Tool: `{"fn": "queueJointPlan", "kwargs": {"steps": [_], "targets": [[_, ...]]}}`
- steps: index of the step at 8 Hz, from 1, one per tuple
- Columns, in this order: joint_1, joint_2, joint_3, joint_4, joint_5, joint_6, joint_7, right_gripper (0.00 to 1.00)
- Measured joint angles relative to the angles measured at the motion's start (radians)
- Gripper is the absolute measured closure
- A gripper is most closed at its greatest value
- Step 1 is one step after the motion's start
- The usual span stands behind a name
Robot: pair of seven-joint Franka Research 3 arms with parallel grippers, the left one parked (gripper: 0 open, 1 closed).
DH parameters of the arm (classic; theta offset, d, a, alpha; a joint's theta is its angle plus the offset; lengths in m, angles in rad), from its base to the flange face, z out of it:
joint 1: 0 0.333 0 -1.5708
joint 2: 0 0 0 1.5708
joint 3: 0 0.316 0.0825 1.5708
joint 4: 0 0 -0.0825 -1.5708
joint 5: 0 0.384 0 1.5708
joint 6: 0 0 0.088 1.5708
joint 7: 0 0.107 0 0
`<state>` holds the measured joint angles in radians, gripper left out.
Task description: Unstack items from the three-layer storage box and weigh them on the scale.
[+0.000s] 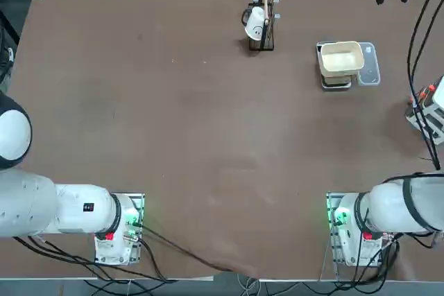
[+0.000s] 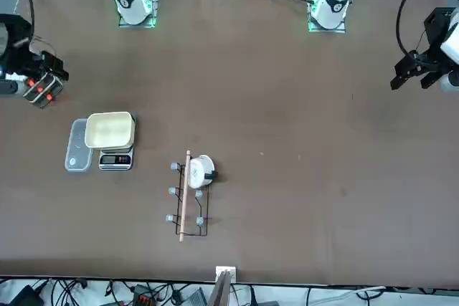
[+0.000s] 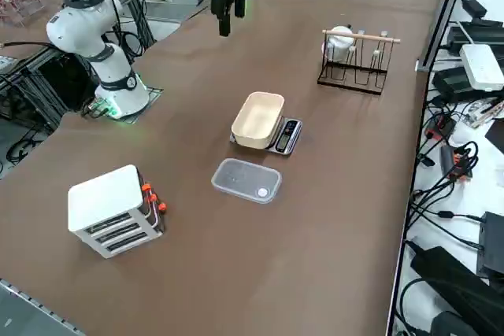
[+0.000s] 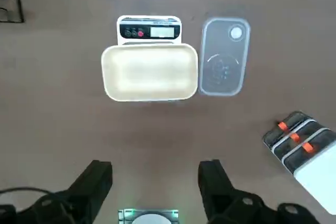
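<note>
Right pincer [image 4: 155, 184] released, fingers wide apart, grasping nothing, poised high above the brown desk [image 1: 173, 116] and aimed straight down.

Storage box [image 3: 114, 210] parked at the desk's right edge, well apart from the scale: a small white block with a smooth flat top, three dark see-through drawers stacked one over another, each tipped with a little orange tab. All three drawers shut; items not visible from any view, presumably inside.

Scale [image 4: 150, 29] further out on the desk: thin, flat, silvery white, with a small display strip. Cream bowl [image 4: 150, 72] seated on top, rounded-square, matte, empty. Clear plastic panel [image 4: 224, 57] lying flat just beside it, glossy and thin.

Likely light and rigid, that box, so apt to slide or tip when a drawer is tugged. Best hold probably on an orange tab, pulled level and gently. Smooth plastic walls probably slippery under a pinch.

Far off, a black wire rack [image 3: 354, 64] with a white cup.
</note>
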<state>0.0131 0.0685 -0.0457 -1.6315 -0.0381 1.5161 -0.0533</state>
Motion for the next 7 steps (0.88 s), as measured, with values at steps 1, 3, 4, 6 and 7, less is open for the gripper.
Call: {"fn": "queueJointPlan", "kwargs": {"steps": [1, 3, 4, 6, 7], "targets": [[-0.001, 0.026, 0.0, 0.004, -0.005, 0.001, -0.002, 0.0], [-0.036, 0.056, -0.007, -0.019, -0.036, -0.007, -0.228, 0.0], [-0.092, 0.064, -0.011, -0.054, -0.055, 0.007, -0.406, 0.0], [-0.25, 0.078, -0.02, -0.165, -0.086, 0.146, -0.739, 0.0], [-0.329, 0.084, -0.023, -0.245, -0.134, 0.273, -0.842, 0.0]]}}
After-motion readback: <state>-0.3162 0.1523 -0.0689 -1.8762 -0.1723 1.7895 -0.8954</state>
